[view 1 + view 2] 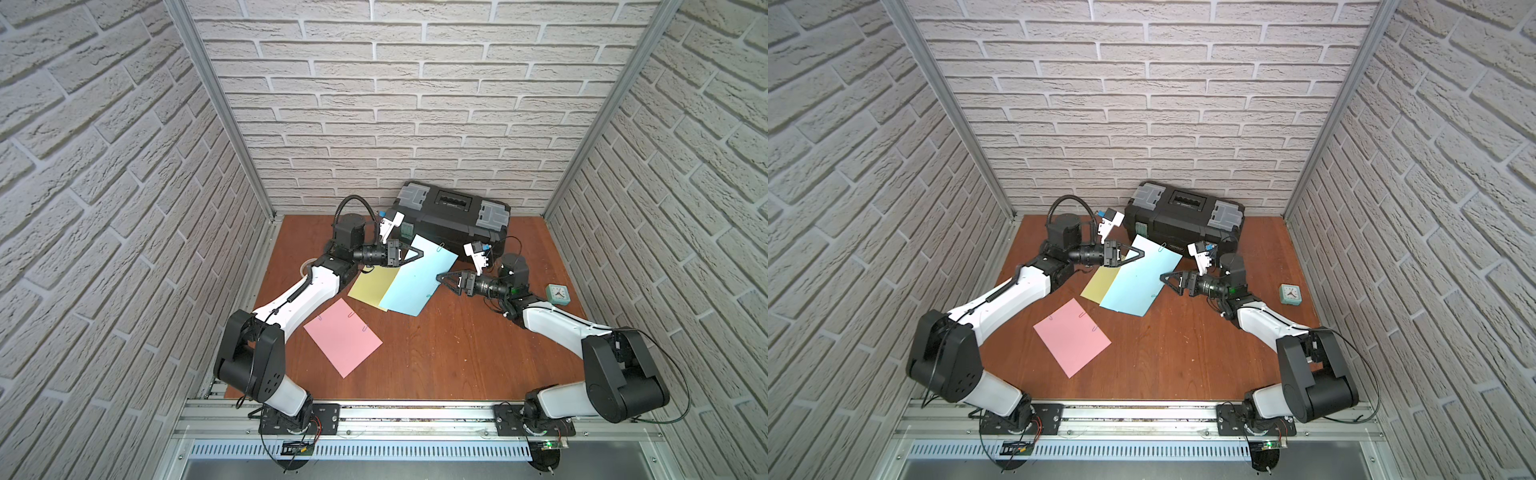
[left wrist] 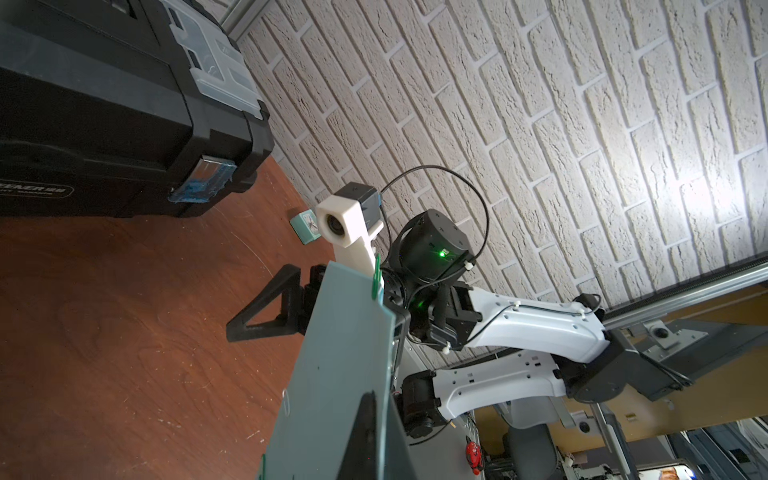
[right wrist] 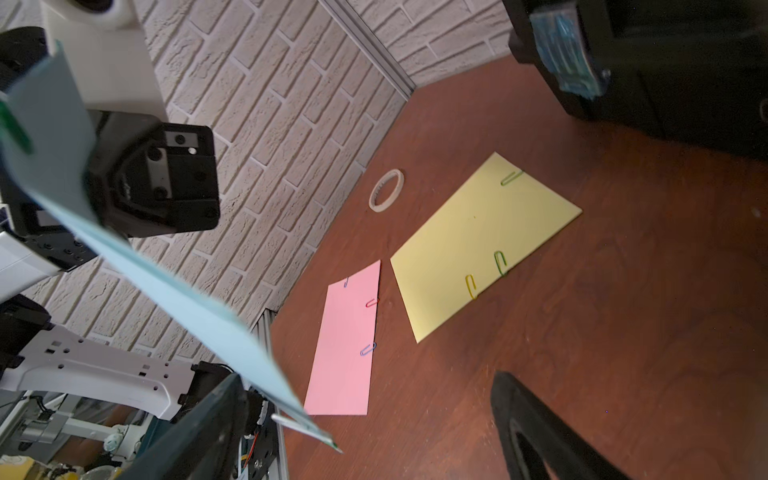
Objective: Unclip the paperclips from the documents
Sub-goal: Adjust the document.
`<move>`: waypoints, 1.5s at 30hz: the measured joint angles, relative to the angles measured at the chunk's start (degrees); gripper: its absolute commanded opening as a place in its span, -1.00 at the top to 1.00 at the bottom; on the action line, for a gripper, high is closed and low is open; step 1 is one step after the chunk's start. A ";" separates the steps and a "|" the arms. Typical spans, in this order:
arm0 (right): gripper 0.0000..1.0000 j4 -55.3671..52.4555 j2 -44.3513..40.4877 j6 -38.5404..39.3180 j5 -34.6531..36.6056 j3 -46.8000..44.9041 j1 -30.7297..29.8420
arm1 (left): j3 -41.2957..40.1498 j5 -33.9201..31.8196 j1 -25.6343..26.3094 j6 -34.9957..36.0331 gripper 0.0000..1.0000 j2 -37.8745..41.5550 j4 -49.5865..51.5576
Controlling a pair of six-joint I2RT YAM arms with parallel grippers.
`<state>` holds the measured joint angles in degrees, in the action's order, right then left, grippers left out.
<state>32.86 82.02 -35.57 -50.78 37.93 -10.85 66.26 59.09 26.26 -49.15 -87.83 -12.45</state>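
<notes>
Pinching the light blue sheet (image 1: 411, 278) near its far corner with the fingers of the left gripper (image 1: 420, 252), pressed together on the paper and holding it lifted and slanted above the bench (image 1: 436, 365). Spread wide on the right gripper (image 1: 439, 278), at the sheet's opposite edge, with that edge passing between the fingers in the right wrist view and no hold on anything. Likely to handle as thin, light, floppy paper, sagging away from the pinched spot and easy to crease or tear, so best pinned close beside a clip. As for the paperclips, probably slick, springy wire, tight on the paper. Best taken by the rounded loop at the sheet's edge, such as the green clip (image 2: 377, 279) nearest the right gripper, and drawn straight off in the sheet's plane. Counting outward: three sheets, the blue lifted above part of the yellow sheet (image 3: 478, 241), the pink sheet (image 3: 347, 353) flat on the bench near it. Three clips on the yellow (two green, one yellow), three on the pink, at least three on the blue, exact number hard to tell edge-on. Beyond, one toolbox (image 1: 453, 220), one clock (image 1: 558, 294), one tape roll (image 3: 386, 190).
</notes>
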 measured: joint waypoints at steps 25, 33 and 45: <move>0.81 9.25 -3.21 -4.94 -9.14 2.03 -0.59 | -2.01 0.63 -0.81 -1.73 1.00 0.00 -2.62; 0.94 -6.97 -3.39 3.34 -10.40 8.57 -0.61 | -2.05 2.82 -0.81 0.55 0.71 -0.02 -1.33; 0.94 -29.99 -2.34 18.27 -13.18 17.46 -0.68 | -1.25 5.75 -0.81 4.59 0.54 -0.81 4.52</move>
<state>2.87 79.68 -17.30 -63.96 55.40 -11.53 65.01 64.84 25.45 -44.56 -88.64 -7.92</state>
